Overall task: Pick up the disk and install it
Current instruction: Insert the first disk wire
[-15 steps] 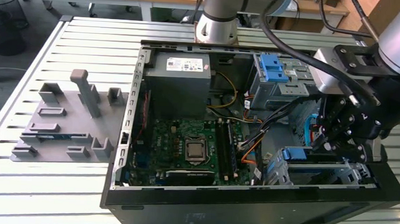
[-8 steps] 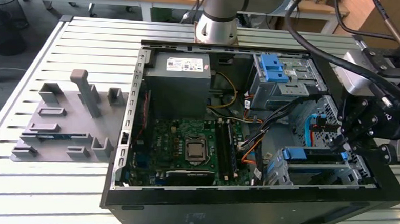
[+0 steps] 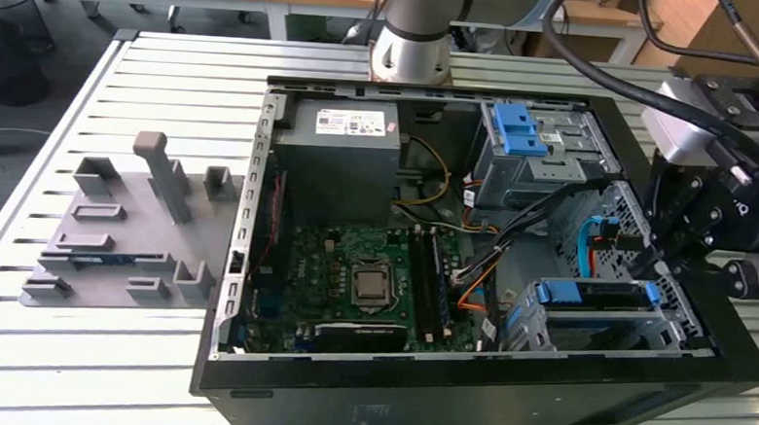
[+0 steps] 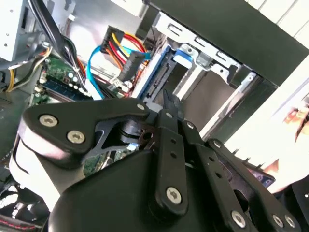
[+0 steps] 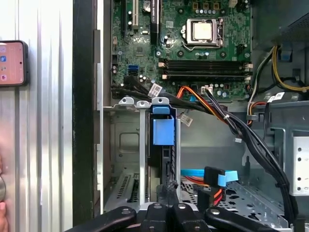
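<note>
The disk, framed by its blue carrier, sits in the lower metal drive cage at the exterior view's right front corner of the open computer case. In the first wrist view the disk stands edge-on in the cage slot with its blue tab showing. My gripper is at the disk's near end, fingers closed together to one tip. In the second wrist view the gripper ends beside the blue rail of the disk. In the exterior view the gripper hangs over the case's right wall.
The case holds a motherboard, a grey power supply and an upper cage with a blue latch. Blue and orange cables lie beside the lower cage. A grey fixture sits on the slatted table. A phone lies outside the case.
</note>
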